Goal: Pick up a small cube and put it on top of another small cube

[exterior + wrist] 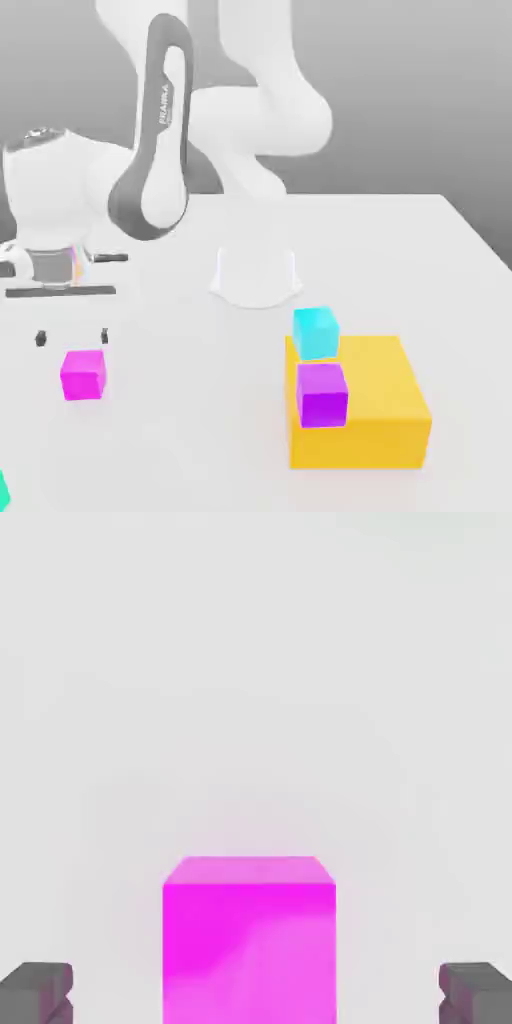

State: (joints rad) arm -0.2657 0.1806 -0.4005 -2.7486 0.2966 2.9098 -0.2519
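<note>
The small magenta cube (82,374) rests on the white table at the exterior view's left. My gripper (72,338) hangs just above and behind it, open, the two dark fingertips (41,339) spread wider than the cube. In the hand view the magenta cube (249,937) lies between the grey fingertips (36,993), touching neither. The light cyan cube (316,332) sits on the back corner of the big yellow block (360,405) at the exterior view's right.
A violet-purple cube (322,393) also sits on the yellow block, in front of the cyan one. The arm's white base (256,275) stands mid-table behind them. A teal object (3,490) peeks in at the lower left edge.
</note>
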